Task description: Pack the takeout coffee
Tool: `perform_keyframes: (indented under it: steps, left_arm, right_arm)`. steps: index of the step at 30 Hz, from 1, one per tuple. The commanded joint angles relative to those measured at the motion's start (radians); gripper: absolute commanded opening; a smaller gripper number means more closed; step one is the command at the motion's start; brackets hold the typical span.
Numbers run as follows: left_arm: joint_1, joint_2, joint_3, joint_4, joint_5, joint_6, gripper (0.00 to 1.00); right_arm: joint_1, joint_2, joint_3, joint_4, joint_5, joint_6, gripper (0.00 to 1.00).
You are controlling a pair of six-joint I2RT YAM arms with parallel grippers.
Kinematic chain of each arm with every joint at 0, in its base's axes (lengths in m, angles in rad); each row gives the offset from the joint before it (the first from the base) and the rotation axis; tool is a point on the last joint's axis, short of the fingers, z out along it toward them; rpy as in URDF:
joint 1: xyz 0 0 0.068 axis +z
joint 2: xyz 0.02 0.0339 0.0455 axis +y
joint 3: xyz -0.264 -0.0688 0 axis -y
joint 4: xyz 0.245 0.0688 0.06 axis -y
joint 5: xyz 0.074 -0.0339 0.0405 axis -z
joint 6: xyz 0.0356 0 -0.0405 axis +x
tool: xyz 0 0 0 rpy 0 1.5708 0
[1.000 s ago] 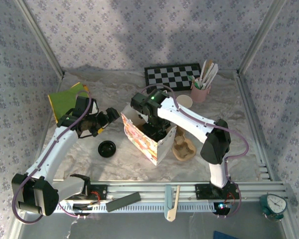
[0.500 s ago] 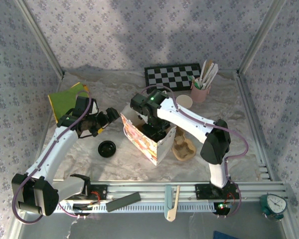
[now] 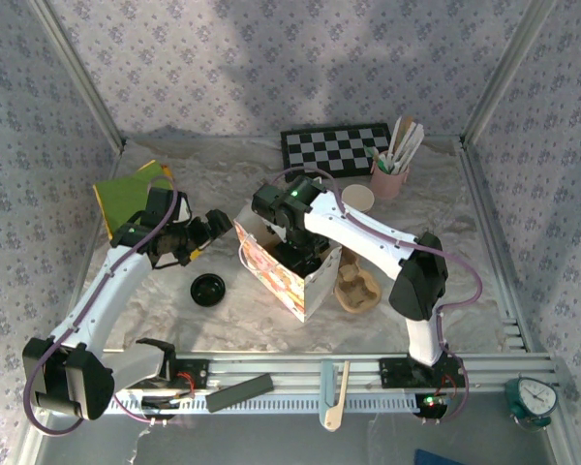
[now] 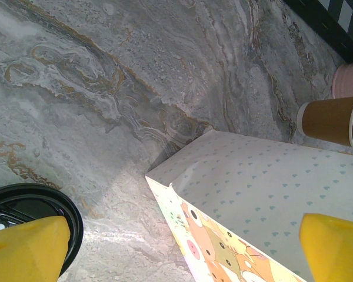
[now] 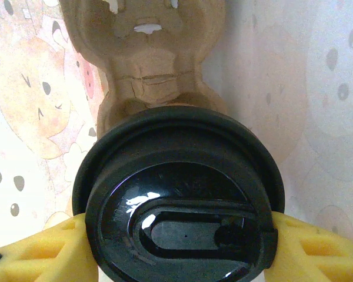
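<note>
The takeout coffee (image 5: 176, 194) shows its round black lid from above, and my right gripper (image 5: 176, 249) is shut on it, a yellow finger (image 5: 41, 249) pressed to each side. It hangs inside the cartoon-printed paper bag (image 3: 283, 276), over a brown pulp tray (image 5: 147, 59) on the bag's floor. In the top view my right gripper (image 3: 295, 252) reaches down into the bag's mouth. My left gripper (image 3: 201, 235) stands open just left of the bag (image 4: 265, 194), nothing between its fingers (image 4: 26, 247).
A loose black lid (image 3: 209, 289) lies on the table left of the bag. Another pulp tray (image 3: 356, 286) sits right of it. Behind stand a lidless kraft cup (image 3: 358, 199), a pink cup of stirrers (image 3: 392, 174), a checkerboard (image 3: 334, 147) and a green book (image 3: 131, 192).
My right wrist has shifted very slightly left over the bag's mouth. The left arm has stayed still.
</note>
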Motion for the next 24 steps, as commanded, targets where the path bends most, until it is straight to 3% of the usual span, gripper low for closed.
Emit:
perform_keyframes:
  steps: [1, 24]
  left_arm:
    - [-0.005, -0.009, 0.029, -0.008, 0.004, 0.013, 1.00]
    - [-0.005, -0.007, 0.028, -0.006, 0.009, 0.011, 1.00]
  right_arm:
    - [0.004, 0.002, 0.018, -0.014, -0.010, 0.008, 0.60]
    - [0.023, 0.008, 0.031, -0.023, 0.004, 0.019, 0.59]
